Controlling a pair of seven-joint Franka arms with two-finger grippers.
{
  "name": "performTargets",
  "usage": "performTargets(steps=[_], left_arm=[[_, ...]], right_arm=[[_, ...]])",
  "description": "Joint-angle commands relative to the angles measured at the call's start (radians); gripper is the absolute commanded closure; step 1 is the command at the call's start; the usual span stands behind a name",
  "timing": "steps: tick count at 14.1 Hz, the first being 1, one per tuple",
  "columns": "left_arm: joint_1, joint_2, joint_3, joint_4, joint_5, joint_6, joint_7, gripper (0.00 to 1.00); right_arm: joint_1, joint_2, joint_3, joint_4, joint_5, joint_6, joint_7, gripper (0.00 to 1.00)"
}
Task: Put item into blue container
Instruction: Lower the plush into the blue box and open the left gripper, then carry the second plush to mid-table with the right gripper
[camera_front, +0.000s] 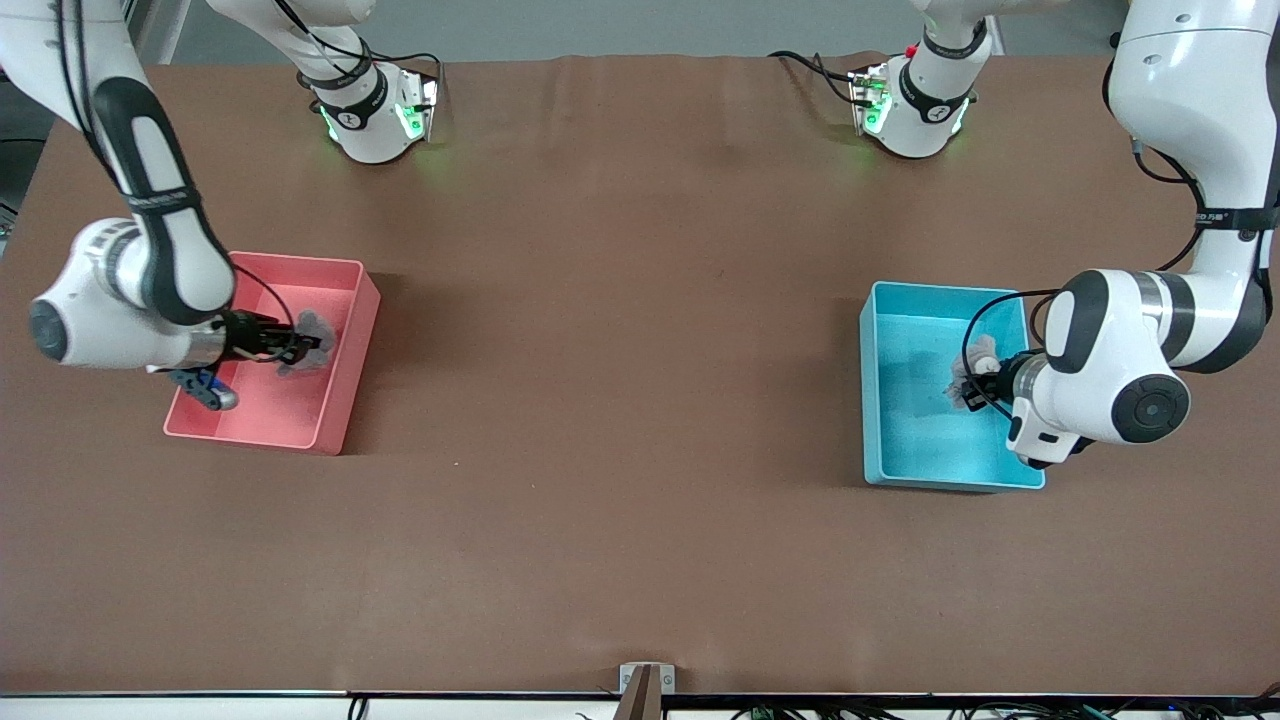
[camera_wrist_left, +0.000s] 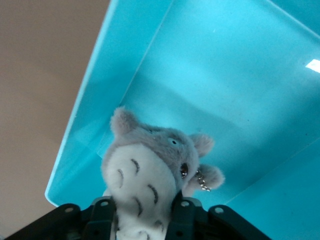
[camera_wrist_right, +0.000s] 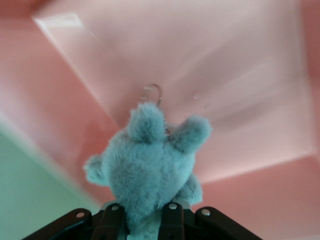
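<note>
The blue container (camera_front: 905, 455) sits toward the left arm's end of the table. My left gripper (camera_front: 972, 385) hangs inside it, shut on a grey and white plush toy (camera_front: 968, 378). In the left wrist view the plush toy (camera_wrist_left: 150, 165) shows its white belly and small chain above the blue container's floor (camera_wrist_left: 225, 75), pinched between my fingers (camera_wrist_left: 184, 220). My right gripper (camera_front: 305, 345) is over the pink bin (camera_front: 340, 400), shut on a second grey plush toy (camera_front: 315, 335). Seen from the right wrist view, that plush toy (camera_wrist_right: 150, 170) shows its back, with the pink bin's floor (camera_wrist_right: 225, 65) below.
The pink bin lies toward the right arm's end of the table. Brown table surface (camera_front: 620, 350) spreads between the two bins. Both arm bases (camera_front: 375, 115) stand along the table edge farthest from the front camera.
</note>
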Motion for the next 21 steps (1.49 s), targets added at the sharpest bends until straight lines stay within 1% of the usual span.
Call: performTargets(steps=[1, 3, 5, 7, 9, 11, 13, 15, 17, 18, 19, 21], left_arm=[[-0.008, -0.014, -0.01, -0.02, -0.014, -0.002, -0.018, 0.0], [-0.012, -0.02, -0.013, -0.019, -0.052, -0.005, -0.062, 0.0], [-0.011, -0.021, -0.042, -0.014, -0.054, -0.006, -0.105, 0.0], [-0.011, -0.023, -0.054, -0.007, -0.054, -0.006, -0.121, 0.0], [-0.012, -0.024, -0.068, 0.016, -0.055, -0.011, -0.13, 0.0], [-0.014, -0.024, -0.095, 0.055, -0.054, -0.014, -0.145, 0.0], [-0.02, -0.021, -0.123, 0.1, -0.054, -0.013, -0.151, 0.0], [-0.038, -0.011, -0.154, 0.156, -0.054, -0.011, -0.174, 0.0], [-0.077, 0.012, -0.154, 0.196, -0.055, -0.011, -0.263, 0.0], [-0.093, 0.023, -0.154, 0.208, -0.055, -0.005, -0.315, 0.0], [-0.115, 0.037, -0.155, 0.223, -0.057, -0.002, -0.372, 0.0], [-0.165, 0.06, -0.155, 0.227, -0.058, 0.036, -0.461, 0.0]], right_arm=[[0.017, -0.018, -0.001, 0.198, -0.044, -0.202, 0.102, 0.96], [0.098, -0.053, 0.0, 0.241, -0.044, -0.231, 0.213, 0.96], [0.215, -0.064, 0.0, 0.252, -0.041, -0.214, 0.392, 0.96], [0.345, -0.058, 0.002, 0.247, -0.035, -0.142, 0.591, 0.96], [0.497, -0.047, 0.002, 0.247, -0.035, -0.033, 0.818, 0.97], [0.626, 0.006, 0.002, 0.25, -0.035, 0.108, 1.01, 0.97], [0.744, 0.088, 0.0, 0.256, -0.038, 0.269, 1.185, 0.97], [0.816, 0.189, 0.0, 0.307, -0.044, 0.378, 1.316, 0.96], [0.873, 0.295, -0.003, 0.388, -0.046, 0.429, 1.419, 0.96], [0.893, 0.338, -0.006, 0.425, -0.047, 0.434, 1.453, 0.96], [0.914, 0.365, -0.009, 0.436, -0.053, 0.441, 1.468, 0.96], [0.928, 0.396, -0.008, 0.431, -0.104, 0.489, 1.508, 0.96]])
